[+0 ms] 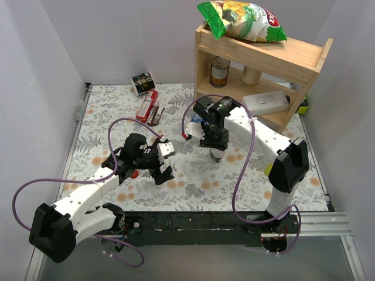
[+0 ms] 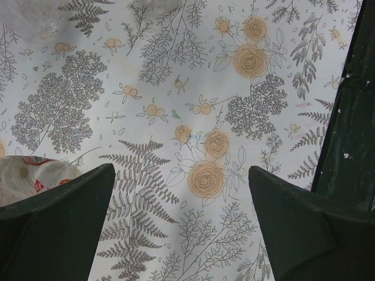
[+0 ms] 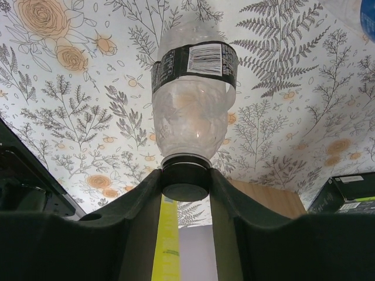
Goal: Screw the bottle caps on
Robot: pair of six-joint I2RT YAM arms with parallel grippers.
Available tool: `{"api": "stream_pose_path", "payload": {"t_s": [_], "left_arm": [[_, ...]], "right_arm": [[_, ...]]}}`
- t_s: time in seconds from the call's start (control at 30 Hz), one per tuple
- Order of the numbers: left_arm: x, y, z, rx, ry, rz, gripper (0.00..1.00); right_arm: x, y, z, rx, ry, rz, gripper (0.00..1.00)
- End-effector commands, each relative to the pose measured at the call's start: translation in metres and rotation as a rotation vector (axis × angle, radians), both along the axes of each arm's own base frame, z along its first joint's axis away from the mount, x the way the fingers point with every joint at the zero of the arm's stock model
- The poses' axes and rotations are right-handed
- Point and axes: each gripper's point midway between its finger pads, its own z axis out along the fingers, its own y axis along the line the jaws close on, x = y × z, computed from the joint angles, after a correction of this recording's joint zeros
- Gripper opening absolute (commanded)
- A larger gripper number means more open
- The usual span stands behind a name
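My right gripper point(image 3: 185, 175) is shut on the black cap point(image 3: 184, 186), which sits on the neck of a clear bottle point(image 3: 193, 105) with a white-and-dark label. From above, this gripper point(image 1: 214, 145) is over the bottle point(image 1: 216, 156) at mid-table. A blue-labelled bottle point(image 1: 195, 124) stands just behind it. My left gripper point(image 1: 164, 162) is open and empty, with only floral mat between its fingers point(image 2: 70, 216). A red cap point(image 1: 134, 173) lies by the left arm. A crumpled bottle with a red-and-white label point(image 2: 32, 175) shows partly behind the left finger. The blue cap is out of view.
A wooden shelf point(image 1: 304, 61) at the back right holds a chip bag point(image 1: 243, 20), a can point(image 1: 220, 71) and a white jug point(image 1: 265, 103). Red packets point(image 1: 146, 105) and a tipped can point(image 1: 142, 83) lie at the back. A yellow squeeze bottle point(image 1: 268, 170) stands by the right arm.
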Motion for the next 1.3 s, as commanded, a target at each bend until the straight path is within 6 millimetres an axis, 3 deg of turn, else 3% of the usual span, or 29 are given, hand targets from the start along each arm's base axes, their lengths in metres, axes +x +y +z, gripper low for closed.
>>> {"api": "stream_pose_path", "payload": {"t_s": [0.0, 0.43, 0.7, 0.93, 1.03, 1.07, 1.27], "left_arm": [[0.001, 0.001, 0.008, -0.032, -0.024, 0.009, 0.98], [0.005, 0.003, 0.010, -0.043, -0.025, 0.027, 0.98], [0.061, 0.032, 0.014, -0.021, -0.055, 0.387, 0.98], [0.086, 0.047, 0.018, -0.015, -0.026, 0.593, 0.98], [0.097, 0.054, 0.018, 0.011, 0.020, 0.693, 0.98], [0.099, 0.055, 0.008, 0.026, 0.069, 0.719, 0.98], [0.113, 0.052, 0.004, 0.042, 0.127, 0.752, 0.98]], "right_arm": [[0.006, 0.007, 0.000, 0.002, 0.000, -0.002, 0.46], [0.005, 0.025, 0.006, 0.034, -0.012, 0.019, 0.50], [0.010, 0.032, 0.011, 0.056, -0.024, 0.009, 0.55], [0.016, 0.039, 0.015, 0.078, -0.044, 0.005, 0.59], [0.020, 0.046, 0.026, 0.118, -0.064, 0.006, 0.59], [0.023, 0.053, 0.037, 0.151, -0.085, 0.007, 0.59], [0.030, 0.070, 0.072, 0.269, -0.150, -0.001, 0.61]]}}
